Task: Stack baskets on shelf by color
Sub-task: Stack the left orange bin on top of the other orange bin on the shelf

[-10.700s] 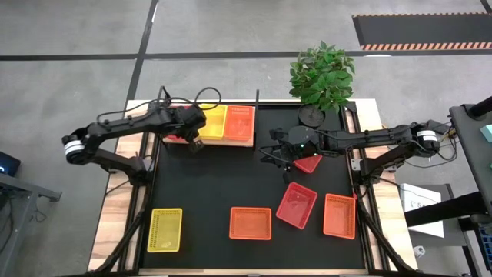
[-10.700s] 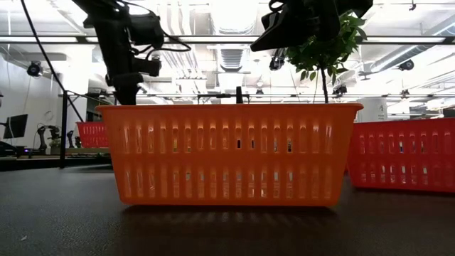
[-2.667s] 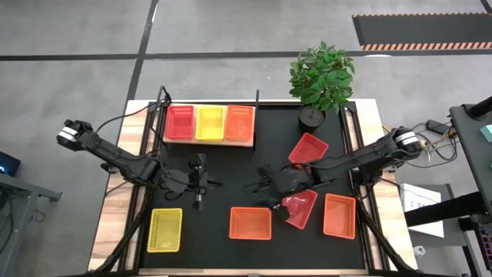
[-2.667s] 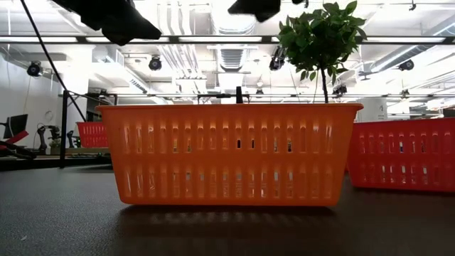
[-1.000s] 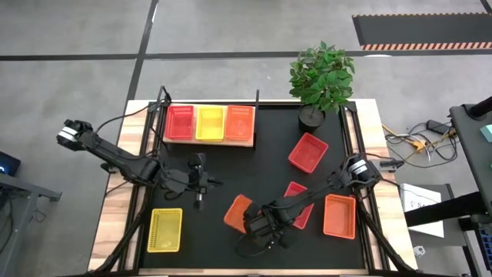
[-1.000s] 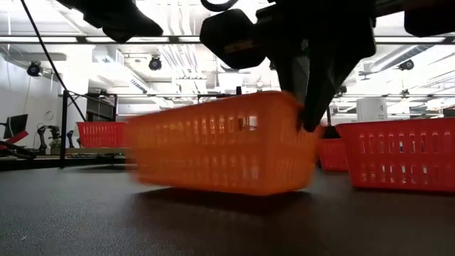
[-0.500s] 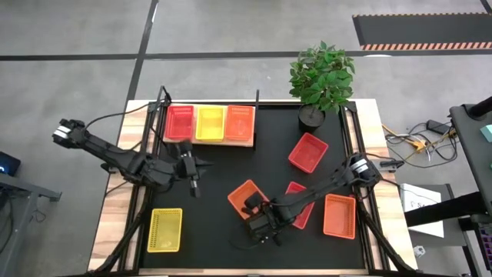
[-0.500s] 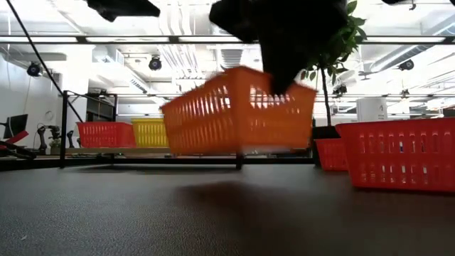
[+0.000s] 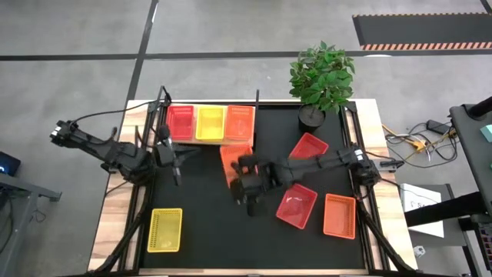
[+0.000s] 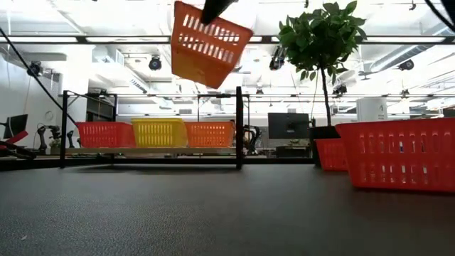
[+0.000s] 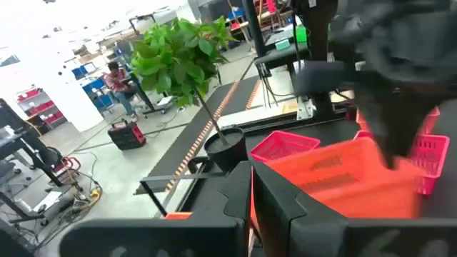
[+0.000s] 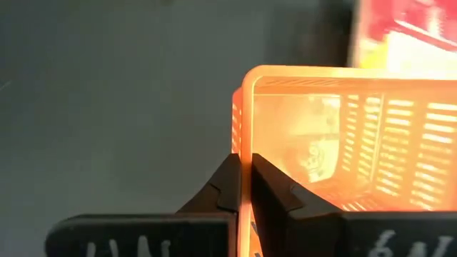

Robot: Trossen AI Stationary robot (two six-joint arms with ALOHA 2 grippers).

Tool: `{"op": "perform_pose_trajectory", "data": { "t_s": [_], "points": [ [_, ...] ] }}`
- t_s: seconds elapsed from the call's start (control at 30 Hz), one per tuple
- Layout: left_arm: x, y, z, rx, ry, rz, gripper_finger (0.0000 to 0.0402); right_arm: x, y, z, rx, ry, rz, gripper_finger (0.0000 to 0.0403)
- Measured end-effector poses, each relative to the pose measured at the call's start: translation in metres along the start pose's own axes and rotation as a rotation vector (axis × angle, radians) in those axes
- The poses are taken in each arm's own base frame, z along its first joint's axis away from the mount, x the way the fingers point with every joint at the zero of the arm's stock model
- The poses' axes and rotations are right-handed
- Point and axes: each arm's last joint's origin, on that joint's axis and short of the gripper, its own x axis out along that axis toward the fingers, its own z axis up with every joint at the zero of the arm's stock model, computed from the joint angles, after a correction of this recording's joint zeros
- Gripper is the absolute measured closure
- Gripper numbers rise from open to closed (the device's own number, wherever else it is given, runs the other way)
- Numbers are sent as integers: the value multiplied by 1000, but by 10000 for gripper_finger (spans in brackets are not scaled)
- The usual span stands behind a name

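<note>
An orange basket hangs in the air just in front of the shelf, with my right gripper shut on it; the low view shows that basket high and tilted. On the shelf stand a red basket, a yellow basket and an orange basket. My left gripper is shut on nothing, left of the held basket. A yellow basket, two red ones and an orange one rest on the black mat. My right gripper pinches one side wall of the orange basket at its rim, near a corner, one finger inside the basket and one outside. The fingers slant down at it from the table's right. The basket is lifted clear of the mat and hangs tilted.
A potted plant stands at the far right corner, beside the far red basket. A thin black post rises at the shelf's right end. Bare black mat lies between the yellow basket and the near red one.
My right gripper has risen and gone toward the far edge and the shelf, turning as it went; the orange basket has come up off the mat and now hangs tilted high above it. My left gripper has drawn back up and toward the table's far left.
</note>
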Motion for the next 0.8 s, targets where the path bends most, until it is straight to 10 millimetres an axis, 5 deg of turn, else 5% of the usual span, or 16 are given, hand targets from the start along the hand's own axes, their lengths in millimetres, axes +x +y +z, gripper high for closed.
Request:
{"op": "perform_pose_trajectory", "data": {
  "t_s": [0.27,0.57,0.8],
  "points": [
    [-8,6,-6,9,13,-4,402,6,-82,1,244,-90,-113,391],
    [-7,5,-7,47,16,-7,402,29,-150,-11,283,-109,-209,391],
    [-8,6,-6,85,6,-4,402,63,-177,-27,302,-32,-180,391]
  ]
}}
